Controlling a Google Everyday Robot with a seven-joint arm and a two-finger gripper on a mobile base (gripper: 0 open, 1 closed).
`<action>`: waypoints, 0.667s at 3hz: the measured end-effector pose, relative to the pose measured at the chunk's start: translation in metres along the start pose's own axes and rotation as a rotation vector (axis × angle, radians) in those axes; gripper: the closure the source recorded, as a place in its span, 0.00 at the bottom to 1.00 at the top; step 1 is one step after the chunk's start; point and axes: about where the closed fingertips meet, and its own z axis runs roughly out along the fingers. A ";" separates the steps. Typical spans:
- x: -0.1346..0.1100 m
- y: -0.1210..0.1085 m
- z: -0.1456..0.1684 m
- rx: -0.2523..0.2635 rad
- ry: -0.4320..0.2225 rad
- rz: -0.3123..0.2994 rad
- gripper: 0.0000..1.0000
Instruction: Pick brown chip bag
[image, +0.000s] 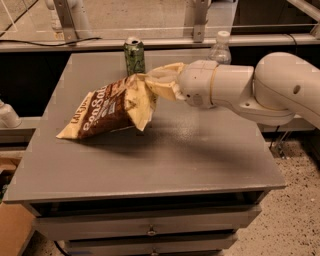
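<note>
The brown chip bag is a large crinkly bag with a dark brown front, white lettering and cream edges. It rests tilted on the grey table, its right end raised and its left corner lowest. My gripper reaches in from the right on a thick white arm and is shut on the bag's crumpled right end. The fingertips are buried in the folded bag material.
A green can stands upright at the table's back edge, just behind the gripper. A clear plastic bottle stands behind the arm at the back right. Drawers run below the table's front edge.
</note>
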 end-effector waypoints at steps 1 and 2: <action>-0.015 -0.015 -0.019 0.067 -0.061 -0.004 1.00; -0.032 -0.024 -0.041 0.110 -0.093 -0.026 1.00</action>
